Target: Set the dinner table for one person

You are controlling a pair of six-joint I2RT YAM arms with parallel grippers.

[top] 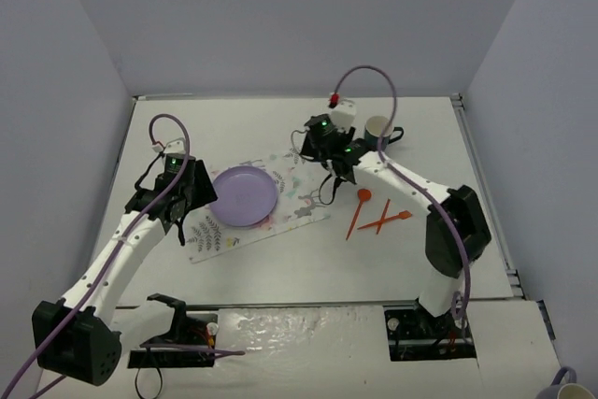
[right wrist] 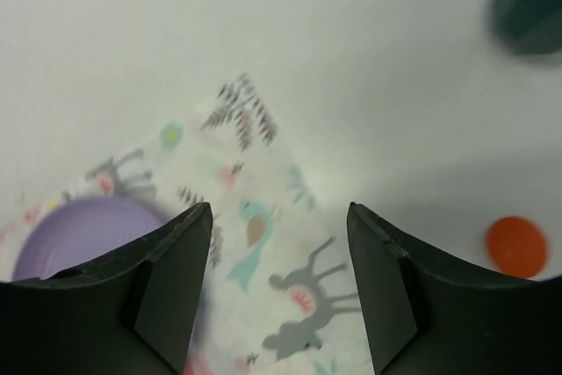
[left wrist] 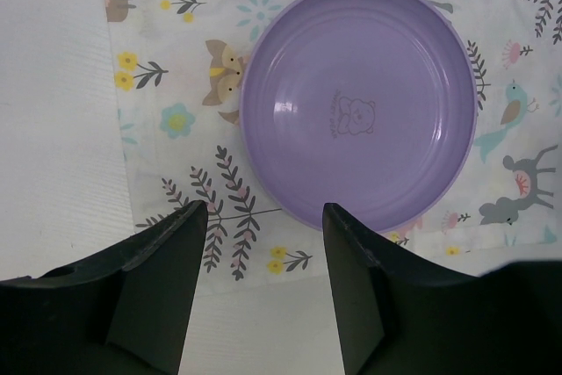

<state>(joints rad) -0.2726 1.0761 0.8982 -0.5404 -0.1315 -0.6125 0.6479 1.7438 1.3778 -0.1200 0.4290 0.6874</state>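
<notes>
Counter (top: 280, 268): white, matte, fills the space between grey walls; both arms reach out over it from the near edge

Left gripper (top: 193, 203): hangs over the left end of the mat (top: 299, 198), facing the plate. Wrist view: left gripper (left wrist: 263, 212) spread, nothing between the fingers; the plate's near rim and a leaf print show in the gap. No contact seen with plate or mat

Plate (top: 245, 195): purple, round, empty, flat on the left half of the mat. Wrist view: plate (left wrist: 360, 103) has a small bear mark at its centre. The mat (left wrist: 176, 120) carries fox, deer, bird and flower prints, with bare counter (left wrist: 53, 129) to its left

The mat lies skewed on the counter, right end further back than the left

Right gripper (top: 334, 170): above the mat's far right corner. Wrist view: right gripper (right wrist: 279, 212) spread wide, holding nothing; mat (right wrist: 263, 182) below, blurred plate (right wrist: 79, 234) low left, counter (right wrist: 263, 24) beyond

Spoon (top: 358, 210): orange, on bare counter just right of the mat, bowl at the far end; its bowl shows in the wrist view (right wrist: 516, 245)

Two orange utensils (top: 383, 220): crossed, just right of the spoon; type unclear

Cup (top: 378, 128): dark outside, pale inside, upright, just right of the right gripper; blurred in the wrist view (right wrist: 531, 6)

Mug (top: 561, 390): pale, at the bottom right corner, off the counter
</notes>
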